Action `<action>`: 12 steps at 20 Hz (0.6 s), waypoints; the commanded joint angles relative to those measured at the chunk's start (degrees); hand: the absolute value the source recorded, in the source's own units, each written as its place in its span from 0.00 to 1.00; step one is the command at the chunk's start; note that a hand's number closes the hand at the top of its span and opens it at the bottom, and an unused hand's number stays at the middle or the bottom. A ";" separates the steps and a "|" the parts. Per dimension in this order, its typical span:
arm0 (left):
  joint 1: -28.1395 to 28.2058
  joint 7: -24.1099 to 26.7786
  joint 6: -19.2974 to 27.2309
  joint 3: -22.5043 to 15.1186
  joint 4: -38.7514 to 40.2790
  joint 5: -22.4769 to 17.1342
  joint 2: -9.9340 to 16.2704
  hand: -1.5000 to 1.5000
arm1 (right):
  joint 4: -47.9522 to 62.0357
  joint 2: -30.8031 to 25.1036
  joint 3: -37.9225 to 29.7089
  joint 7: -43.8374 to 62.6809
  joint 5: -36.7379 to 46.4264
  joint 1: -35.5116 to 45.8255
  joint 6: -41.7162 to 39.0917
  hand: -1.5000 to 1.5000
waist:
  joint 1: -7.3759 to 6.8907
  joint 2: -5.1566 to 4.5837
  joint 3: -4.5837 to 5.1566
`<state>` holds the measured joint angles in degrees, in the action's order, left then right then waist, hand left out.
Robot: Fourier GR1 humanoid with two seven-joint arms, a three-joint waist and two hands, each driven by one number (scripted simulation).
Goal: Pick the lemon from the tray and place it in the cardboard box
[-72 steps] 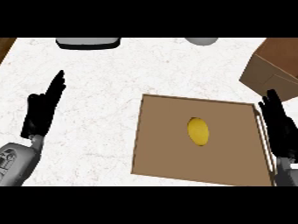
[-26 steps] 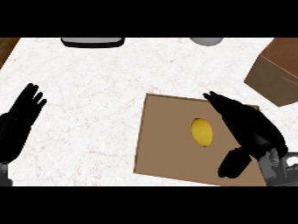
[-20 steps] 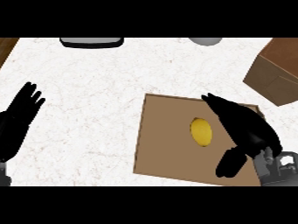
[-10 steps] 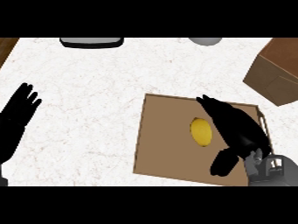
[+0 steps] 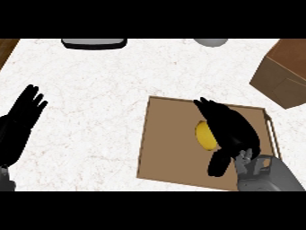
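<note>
A white bench [image 5: 109,90] is seen from above, with dark wood shown at its far left edge. A flat brown tray [image 5: 172,148] is laid on the bench, toward the right. A cardboard box [image 5: 291,74] is set at the right edge, close to the tray and turned at an angle.

The right hand [image 5: 231,130] is held over the middle of the tray, with its fingers kept fairly straight and spread, and nothing is held in it. The left hand [image 5: 13,130] is rested at the left edge, open, with its fingers pointed up.

The yellow lemon [image 5: 205,136] is found on the tray, partly hidden under the right hand. Whether it is touched by the hand cannot be told.

A dark dish [image 5: 93,42] and a grey round thing [image 5: 212,42] are seen at the far edge.
</note>
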<state>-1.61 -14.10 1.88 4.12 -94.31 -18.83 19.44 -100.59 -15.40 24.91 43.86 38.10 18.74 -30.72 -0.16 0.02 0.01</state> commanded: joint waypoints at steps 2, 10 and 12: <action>0.29 4.39 -2.90 2.38 4.57 1.58 -1.34 0.50 | 3.81 1.99 -1.13 -2.57 3.63 0.75 -1.41 0.00 | -0.01 -0.03 0.00; 1.22 3.13 -5.07 4.11 2.39 2.68 -1.99 0.50 | 8.15 4.60 -2.26 -3.93 9.23 -0.70 -0.03 0.00 | -0.03 -0.02 0.00; 0.25 -1.43 -1.71 1.76 -1.66 4.22 -4.04 0.50 | 5.73 8.45 -1.48 1.58 8.82 2.18 -4.95 0.00 | -0.03 0.01 0.00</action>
<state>-0.83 -14.35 -1.15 7.02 -94.47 -16.62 17.31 -95.71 -10.54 23.18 42.69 45.36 18.70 -33.21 -0.17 0.01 0.00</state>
